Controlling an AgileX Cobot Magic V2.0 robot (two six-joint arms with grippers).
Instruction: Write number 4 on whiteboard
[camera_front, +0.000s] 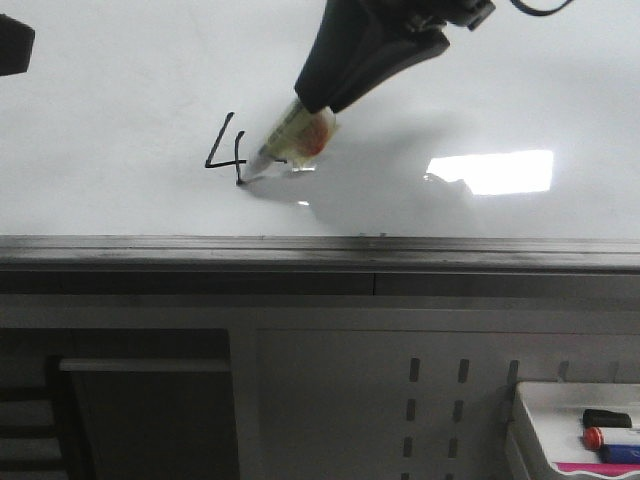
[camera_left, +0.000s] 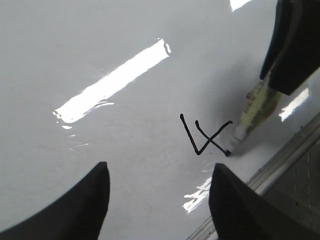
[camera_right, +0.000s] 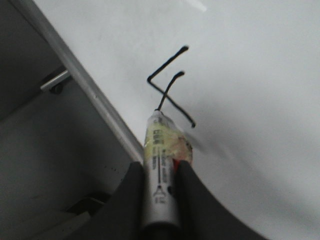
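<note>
Whiteboard (camera_front: 120, 90): glossy white, flat, with a bright rectangular glare patch and soft grey shadows; a dull grey metal rail (camera_front: 320, 252) runs along its near edge. The number 4 (camera_front: 226, 146) sits left of centre on the board, thin black strokes, open-topped and angular. Right tool (camera_front: 322, 108): matte black tapered fingers closed on a marker (camera_front: 292, 136), a pale cylindrical barrel wrapped in yellowish tape with a red patch, its tip touching the board at the foot of the 4's upright stroke. Right wrist view shows what the front does not: printed black lettering along the marker (camera_right: 159, 170) barrel, the two fingers pinching it from both sides, and the rail's pale edge. Left wrist view shows the left tool (camera_left: 157, 200) with its two dark, rounded fingers spread apart over bare board near the figure, holding nothing; in the front view that tool is probably the dark shape at the top left corner, but too little shows to be sure. Front view alone shows, below the table edge, a grey perforated panel (camera_front: 435, 400) and a white tray (camera_front: 535, 440) holding spare markers (camera_front: 610, 437) with black, red and blue caps.
</note>
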